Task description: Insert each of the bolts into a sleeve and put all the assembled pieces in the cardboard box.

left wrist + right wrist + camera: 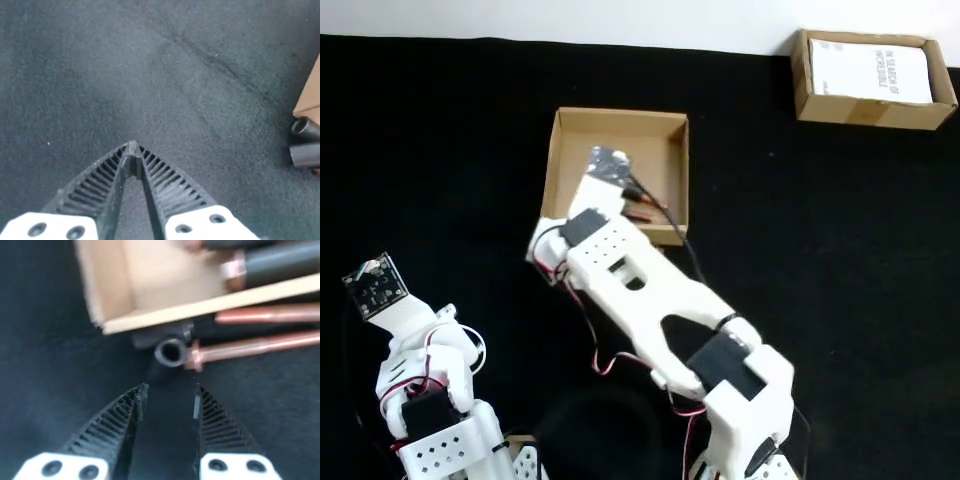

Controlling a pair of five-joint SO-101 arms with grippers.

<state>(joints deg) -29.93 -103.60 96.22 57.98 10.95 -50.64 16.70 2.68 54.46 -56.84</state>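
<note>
Sleeve [171, 351] beside cardboard box [165, 315] edge; right pincer [170, 397] spread.

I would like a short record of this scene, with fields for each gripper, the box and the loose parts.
left gripper: shut, empty, above the black table
right gripper: open, empty, pointing at a loose sleeve on the table
cardboard box: at least one assembled piece inside
loose bolts: two, on the table beside the box wall
</note>
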